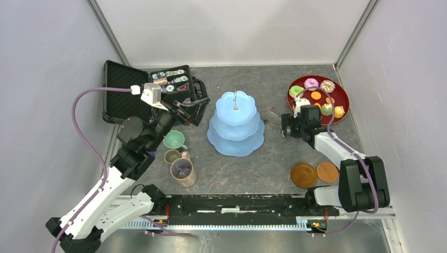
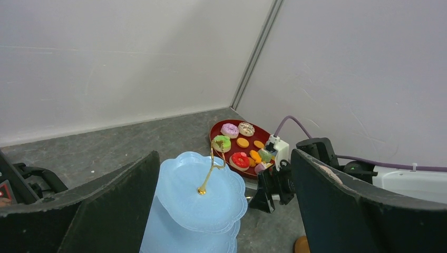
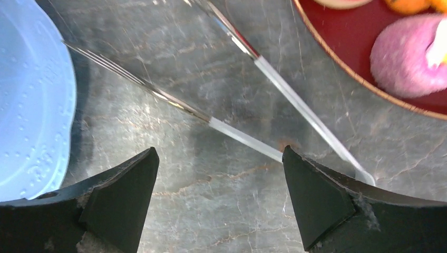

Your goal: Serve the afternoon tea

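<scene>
Closest to my right wrist camera, the right end effector (image 3: 220, 158) is released: its matte black, wedge-shaped fingers (image 3: 121, 200) stand wide apart, clamping nothing. Below the gap two slim forks, shiny metal running into frosted clear handles, lie on the grey marbled surface (image 3: 211, 221). They sit between the pale-blue three-tier cake stand (image 1: 235, 124), with its scalloped, embossed rims and gold centre handle, and the glossy round dark-red tray (image 1: 342, 95). The sweets I can see are on that tray: a fuzzy pink donut (image 1: 311, 83), a green donut (image 1: 296, 90), flat orange biscuits (image 1: 316, 95) and a yellow cake (image 1: 339, 112). Two round brown coasters (image 1: 304, 175) lie side by side near the right arm's base. On the left, the tan mug (image 1: 183, 172), small olive cup (image 1: 172, 156) and green cup (image 1: 173, 140) cluster together. My left end effector (image 2: 224, 158) is likewise released, fingers wide and holding nothing, raised beside the open black case (image 1: 124, 92) of small tins (image 1: 169, 80).
</scene>
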You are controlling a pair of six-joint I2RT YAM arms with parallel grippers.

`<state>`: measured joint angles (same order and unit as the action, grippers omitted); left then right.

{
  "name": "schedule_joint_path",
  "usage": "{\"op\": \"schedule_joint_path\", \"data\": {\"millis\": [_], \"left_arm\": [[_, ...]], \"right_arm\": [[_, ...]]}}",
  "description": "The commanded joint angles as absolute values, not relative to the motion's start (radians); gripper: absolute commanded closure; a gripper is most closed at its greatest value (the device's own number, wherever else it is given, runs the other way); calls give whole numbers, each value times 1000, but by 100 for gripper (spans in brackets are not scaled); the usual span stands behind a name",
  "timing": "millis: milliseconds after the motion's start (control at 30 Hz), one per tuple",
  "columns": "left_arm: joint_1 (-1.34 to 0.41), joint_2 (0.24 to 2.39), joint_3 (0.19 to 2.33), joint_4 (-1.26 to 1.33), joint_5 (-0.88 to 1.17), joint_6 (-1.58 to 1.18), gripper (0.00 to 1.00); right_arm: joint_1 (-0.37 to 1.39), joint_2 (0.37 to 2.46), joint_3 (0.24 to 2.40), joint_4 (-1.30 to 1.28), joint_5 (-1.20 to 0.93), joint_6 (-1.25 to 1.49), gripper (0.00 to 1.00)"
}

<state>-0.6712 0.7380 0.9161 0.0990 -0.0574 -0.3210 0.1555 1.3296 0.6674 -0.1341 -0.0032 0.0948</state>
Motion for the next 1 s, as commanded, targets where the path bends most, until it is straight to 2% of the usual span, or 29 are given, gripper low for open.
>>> {"op": "schedule_joint_path", "data": {"millis": [0,433,633,733,867,967], "left_arm": [[-678,738,920,112,-49,-304,0],[-696,747,919,118,-39,-306,0],[-706,765,920,112,-57,-288,0],[-707,760,920,111,-65,-282,0],[-710,761,919,113,-72,-275,0],[-721,776,916,110,-85,-276,0]], "right_arm": [[93,1308,618,-94,-120,133,4],[38,1356,563,-63,-207,142,5],[39,1383,583,-55,-164,93,5],[38,1407,621,-83,-142,68,9],[53,1337,663,-142,-178,92,9],[63,1263,689,-161,-149,94,5]]}}
